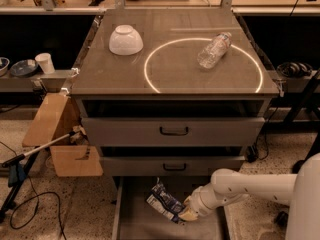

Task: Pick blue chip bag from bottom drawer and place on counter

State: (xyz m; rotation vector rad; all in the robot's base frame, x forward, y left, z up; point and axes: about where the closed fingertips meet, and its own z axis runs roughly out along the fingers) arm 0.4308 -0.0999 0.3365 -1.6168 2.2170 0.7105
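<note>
In the bottom drawer (137, 224), gripper (188, 214) was clamped on blue chip bag (162, 201), lower end; pick step. Nxt needed: lift clear, up to counter (175, 84).

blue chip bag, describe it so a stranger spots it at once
Below the counter, the bottom drawer stands open. The blue chip bag lies in it, with the claw at its right end. Only it is crinkled, dark blue and white.

Pincer (186, 214) in open bottom drawer (134, 227), gripping tilted blue chip bag (163, 202), counter (175, 81) above
</note>
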